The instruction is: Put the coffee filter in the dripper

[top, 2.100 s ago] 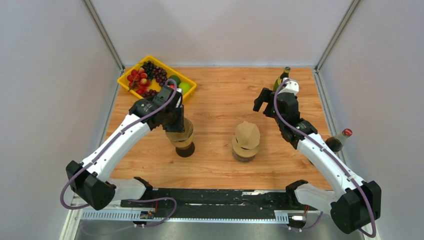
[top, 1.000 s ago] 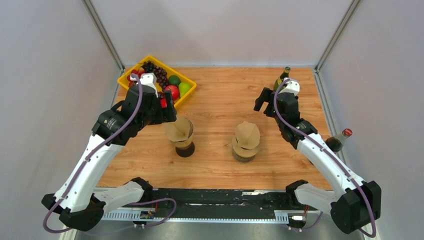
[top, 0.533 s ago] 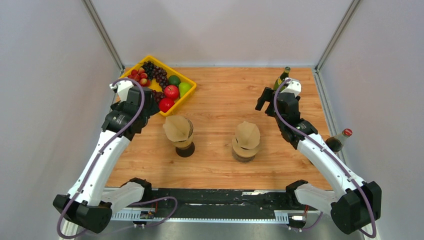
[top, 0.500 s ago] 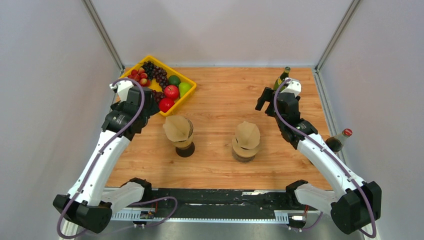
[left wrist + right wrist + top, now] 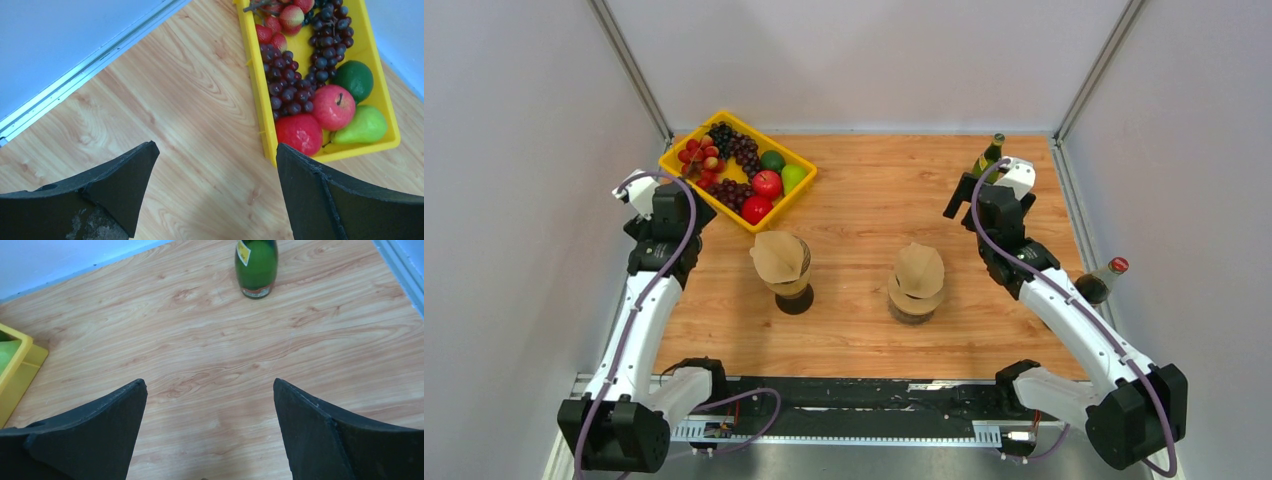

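Two glass drippers stand mid-table. The left dripper [image 5: 791,288] holds a brown paper coffee filter [image 5: 779,257] that sits open inside it. The right dripper [image 5: 914,300] holds another brown filter [image 5: 920,268]. My left gripper [image 5: 686,215] [image 5: 215,150] hovers open over bare wood at the table's left edge, well left of the left dripper, with nothing between its fingers. My right gripper [image 5: 959,197] [image 5: 210,382] hangs open and empty at the far right, beyond the right dripper. Neither wrist view shows a dripper.
A yellow tray [image 5: 670,160] [image 5: 256,95] of grapes, strawberries, apples, a lime and a pear sits at the far left corner. A green bottle [image 5: 989,155] [image 5: 256,265] stands just beyond my right gripper. A cola bottle [image 5: 1102,280] stands at the right edge by the right arm.
My left arm has drawn back from over the left dripper to the table's left edge, with its filter still inside. The right gripper shifted slightly toward the far right.
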